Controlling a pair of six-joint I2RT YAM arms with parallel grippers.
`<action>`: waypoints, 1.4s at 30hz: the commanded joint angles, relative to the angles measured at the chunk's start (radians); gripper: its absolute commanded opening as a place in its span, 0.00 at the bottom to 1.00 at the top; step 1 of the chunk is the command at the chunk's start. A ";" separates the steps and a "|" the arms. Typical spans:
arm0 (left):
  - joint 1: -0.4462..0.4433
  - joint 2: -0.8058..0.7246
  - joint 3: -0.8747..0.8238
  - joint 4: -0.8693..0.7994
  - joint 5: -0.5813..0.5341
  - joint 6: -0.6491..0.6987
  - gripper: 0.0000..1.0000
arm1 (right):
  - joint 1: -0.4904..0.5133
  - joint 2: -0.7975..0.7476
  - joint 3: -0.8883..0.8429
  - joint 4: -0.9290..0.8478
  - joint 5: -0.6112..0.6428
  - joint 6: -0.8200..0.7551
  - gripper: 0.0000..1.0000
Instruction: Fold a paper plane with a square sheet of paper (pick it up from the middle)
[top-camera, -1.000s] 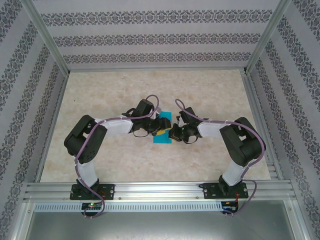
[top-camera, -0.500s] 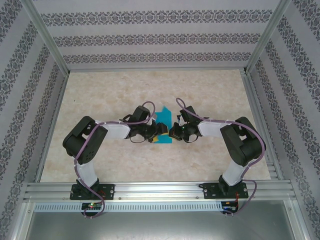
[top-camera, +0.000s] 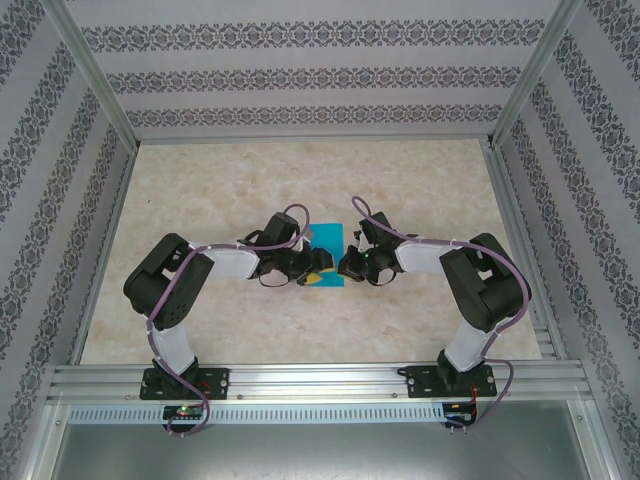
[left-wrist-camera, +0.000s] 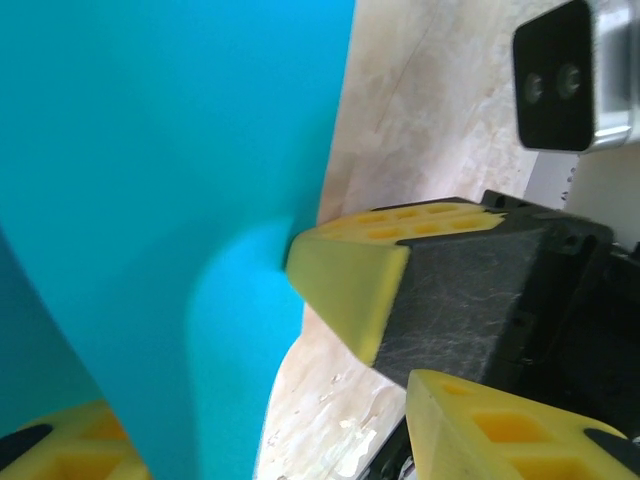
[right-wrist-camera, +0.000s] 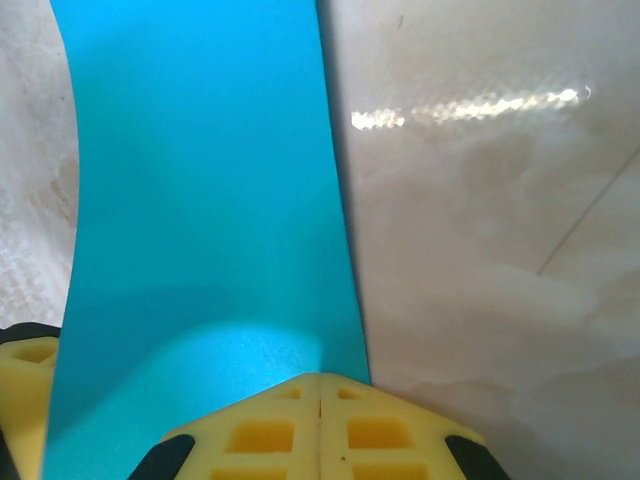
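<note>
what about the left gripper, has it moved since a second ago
yes, the left gripper has drawn back toward the near rail and slightly left

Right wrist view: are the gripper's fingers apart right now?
No, the right gripper has its two yellow fingertips closed together along a seam, with the square sheet of paper lying just beyond them.
</note>
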 joint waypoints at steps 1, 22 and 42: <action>0.003 -0.038 0.040 0.015 -0.012 0.021 0.51 | -0.006 0.014 0.023 -0.027 0.018 -0.011 0.06; 0.012 0.069 0.093 0.098 -0.030 -0.027 0.62 | -0.047 -0.018 0.021 -0.008 -0.037 -0.007 0.07; 0.018 0.081 0.081 0.102 -0.050 -0.041 0.46 | -0.096 -0.148 -0.025 0.059 -0.056 -0.059 0.27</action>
